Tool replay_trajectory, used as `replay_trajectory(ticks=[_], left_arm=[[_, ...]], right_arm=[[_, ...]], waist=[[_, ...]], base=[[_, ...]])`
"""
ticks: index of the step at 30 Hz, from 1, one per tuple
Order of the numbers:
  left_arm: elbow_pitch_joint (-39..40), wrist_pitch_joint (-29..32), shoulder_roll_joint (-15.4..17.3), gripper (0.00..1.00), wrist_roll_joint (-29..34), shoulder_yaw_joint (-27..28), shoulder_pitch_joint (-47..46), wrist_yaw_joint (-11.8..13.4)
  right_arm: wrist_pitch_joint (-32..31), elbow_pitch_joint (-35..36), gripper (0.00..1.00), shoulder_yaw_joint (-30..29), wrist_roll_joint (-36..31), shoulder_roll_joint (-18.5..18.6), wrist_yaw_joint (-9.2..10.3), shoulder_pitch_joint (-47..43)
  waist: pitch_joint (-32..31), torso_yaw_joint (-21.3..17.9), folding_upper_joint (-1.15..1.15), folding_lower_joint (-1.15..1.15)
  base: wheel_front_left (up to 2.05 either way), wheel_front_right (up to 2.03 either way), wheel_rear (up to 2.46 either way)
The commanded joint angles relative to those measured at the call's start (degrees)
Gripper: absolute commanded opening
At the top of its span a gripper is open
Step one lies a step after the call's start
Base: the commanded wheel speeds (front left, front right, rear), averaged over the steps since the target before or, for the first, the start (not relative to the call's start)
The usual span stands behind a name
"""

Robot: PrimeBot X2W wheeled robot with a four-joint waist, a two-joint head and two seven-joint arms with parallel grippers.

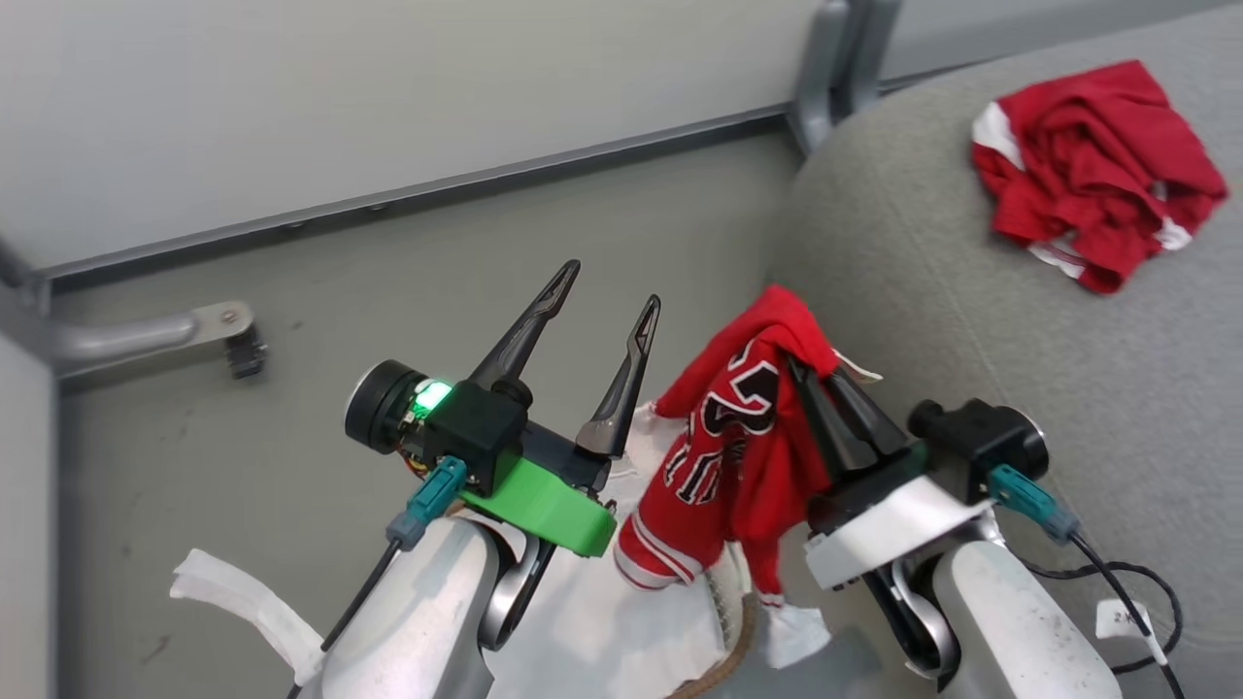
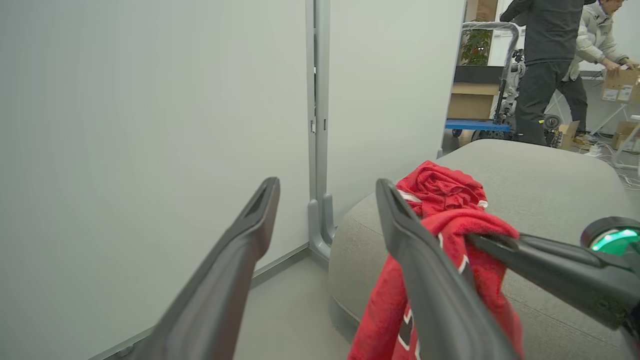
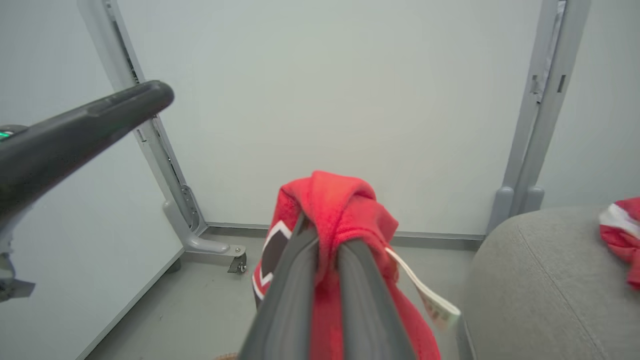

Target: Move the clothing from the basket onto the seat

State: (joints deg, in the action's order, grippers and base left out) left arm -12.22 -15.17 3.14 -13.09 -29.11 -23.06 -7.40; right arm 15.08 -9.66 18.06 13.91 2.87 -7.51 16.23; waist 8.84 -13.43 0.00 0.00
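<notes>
R gripper clenched on a fold of a red jersey w/ black-and-white lettering. Cloth is bunched over the fingertips and the rest hangs toward 6 o'clock. Its striped hem is low over the basket, of which I see just a bit of brown rim at the bottom of the head view. Can't tell if the hem touches the basket or the white sheet in it. L gripper at 9 o'clock of the jersey, fingers spread, nothing between them, near the cloth but apart. Seat at 2–3 o'clock of R gripper, its rounded edge just beside the hanging cloth. One red-and-white garment already lies crumpled on the seat, off toward 1 o'clock. White label tag dangles at 4 o'clock of the grip in the R wrist view. Step in hand, as I read it: carry the jersey over to the seat & let go. To do it well: lift till the hem clears the basket rim and seat edge, else it drags or snags. Swing toward 2 o'clock till the whole length is over the cushion, not just the pinch. Lower so the cloth pools before opening. The hold looks like a small fold, so go slow, it could slip. Keep L arm out of the sweep. Two people busy beyond the seat, close together.
</notes>
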Motion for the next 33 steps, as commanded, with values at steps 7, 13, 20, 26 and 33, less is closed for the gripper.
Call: replay_trajectory(ticks=[7, 13, 20, 26, 33], left_arm=[[-0.2, 0.0, 1.1, 1.0, -0.4, -0.3, 1.2, -0.2], [-0.6, 0.0, 1.8, 1.0, -0.7, -1.2, 1.3, -0.2], [0.2, 0.0, 3.6, 1.0, -0.9, -3.2, -1.0, -0.2], [0.6, 0.0, 5.7, 1.0, -1.1, -4.7, -2.9, -0.2], [2.5, 0.0, 7.7, 1.0, -1.6, -6.5, -5.9, -0.2]], right_arm=[[0.1, 2.9, 0.0, -4.4, -0.5, 0.1, 0.04, -2.4], [0.1, 4.4, 0.0, -5.7, -4.8, 0.8, 0.05, 1.5], [0.1, 4.6, 0.0, -8.7, -9.7, 7.1, 0.05, 12.7], [0.1, 1.3, 0.0, -13.7, -13.8, 13.6, 0.05, 23.4], [0.1, -5.2, 0.0, -20.0, -19.7, 22.3, 0.05, 33.7]], waist=[[2.3, -11.0, 0.0, 0.0], [4.2, -14.2, 0.0, 0.0], [9.4, -12.8, 0.0, 0.0], [14.9, -9.5, 0.0, 0.0], [21.5, -5.5, 0.0, 0.0]], base=[[0.0, 0.0, 0.0], [0.0, 0.0, 0.0], [0.0, 0.0, 0.0], [0.0, 0.0, 0.0], [0.0, 0.0, 0.0]])
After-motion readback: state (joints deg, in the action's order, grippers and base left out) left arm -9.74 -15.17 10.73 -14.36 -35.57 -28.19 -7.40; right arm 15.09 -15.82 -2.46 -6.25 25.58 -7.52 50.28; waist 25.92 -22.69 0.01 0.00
